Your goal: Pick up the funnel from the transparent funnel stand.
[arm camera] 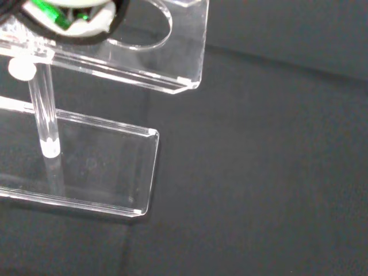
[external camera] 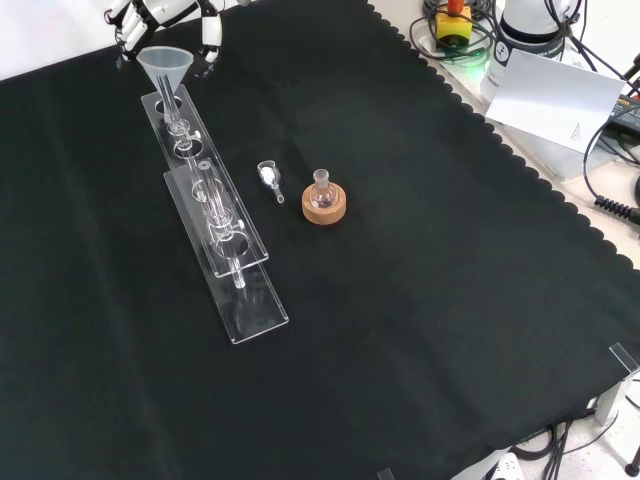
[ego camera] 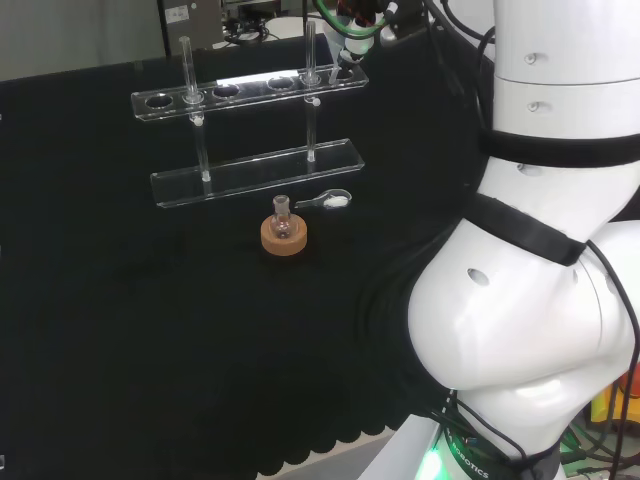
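Black cloth (external camera: 420, 300), funnel (external camera: 166, 70) just above stand (external camera: 235, 270), hand (external camera: 165, 15) just behind

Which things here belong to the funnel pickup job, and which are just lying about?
For the job:
- funnel
- clear funnel stand
- hand, close behind the funnel in the front view

Lying about:
- small flask on a cork ring
- small scoop beside it

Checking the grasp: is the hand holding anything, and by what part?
Cannot tell: the hand is right behind the funnel, fingers around the rim, contact unclear.
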